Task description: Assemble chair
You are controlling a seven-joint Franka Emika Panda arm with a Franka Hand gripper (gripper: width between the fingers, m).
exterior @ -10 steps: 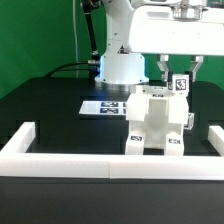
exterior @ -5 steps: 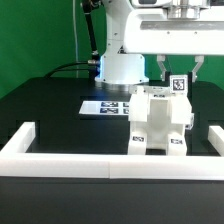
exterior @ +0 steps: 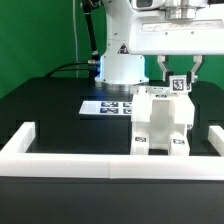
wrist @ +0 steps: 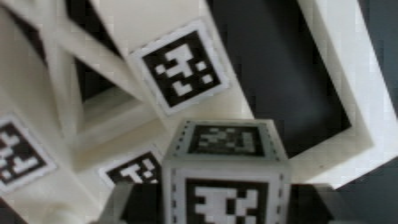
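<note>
One white blocky plastic chair assembly [exterior: 160, 125] upright on black counter [exterior: 50, 115], at 4 o'clock from flat white marker board [exterior: 100, 106], close beside long low white barrier wall [exterior: 100, 162]. Closed claw [exterior: 178, 70] gripping small white tagged leg post [exterior: 181, 85], held upright at assembly's 1 o'clock corner. Probable step: seating post in socket. Hold post vertical, press straight down, twist about own axis only. Avoid side load on apparently unclamped assembly, likely to slide toward wall. Cannot read seating depth; hidden joint.
</note>
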